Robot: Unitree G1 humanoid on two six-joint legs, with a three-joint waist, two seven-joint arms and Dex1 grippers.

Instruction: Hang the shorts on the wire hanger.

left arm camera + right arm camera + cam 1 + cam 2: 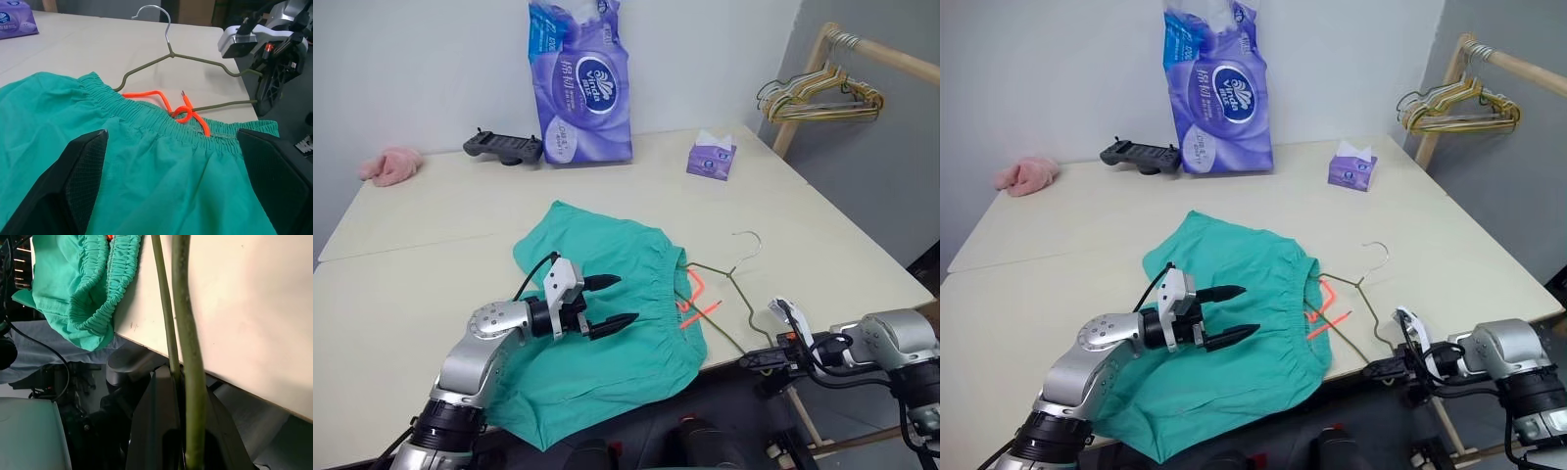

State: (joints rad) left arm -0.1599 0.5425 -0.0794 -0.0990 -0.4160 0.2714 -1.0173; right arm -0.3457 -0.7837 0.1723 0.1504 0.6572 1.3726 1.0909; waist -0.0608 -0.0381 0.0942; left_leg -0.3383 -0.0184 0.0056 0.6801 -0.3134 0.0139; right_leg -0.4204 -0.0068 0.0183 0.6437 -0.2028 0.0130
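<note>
At the near edge of the bench (431, 284) lie the shorts (607, 323), our left tool (613, 301) wide above them. Our right tool (762, 360) pinches the wire hanger (729, 299) (one end only), which may twist and snag the waistband.
</note>
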